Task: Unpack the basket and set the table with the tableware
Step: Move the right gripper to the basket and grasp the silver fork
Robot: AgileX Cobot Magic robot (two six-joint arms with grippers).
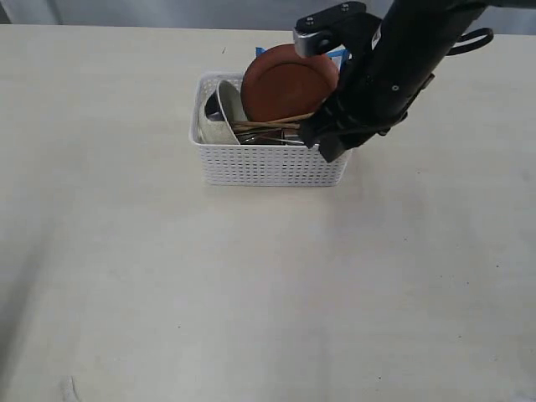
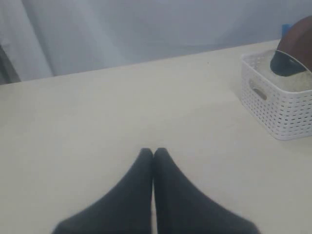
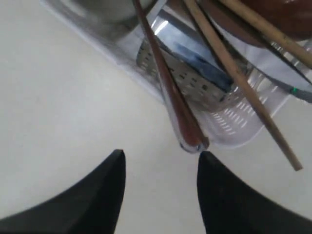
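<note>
The white basket point(image 1: 268, 163) stands on the pale table point(image 1: 251, 293) at the back middle. A reddish-brown plate point(image 1: 289, 84) leans upright in it beside a cream bowl point(image 1: 224, 113), with wooden chopsticks point(image 1: 272, 124) lying across. My right gripper point(image 1: 328, 142) hangs at the basket's right end. Seen from the right wrist, it point(image 3: 161, 155) is open and empty. The reddish-brown spoon's handle point(image 3: 170, 92) sticks out over the basket rim point(image 3: 234, 122), ending just beyond one fingertip. Chopsticks point(image 3: 234, 68) lie next to the handle. My left gripper point(image 2: 153, 152) is shut and empty over bare table, far from the basket point(image 2: 282, 112).
A blue snack bag point(image 1: 339, 54) stands behind the plate in the basket. The right arm point(image 1: 394, 67) reaches in from the back right over the basket's right end. Bare tabletop lies in front of and to both sides of the basket.
</note>
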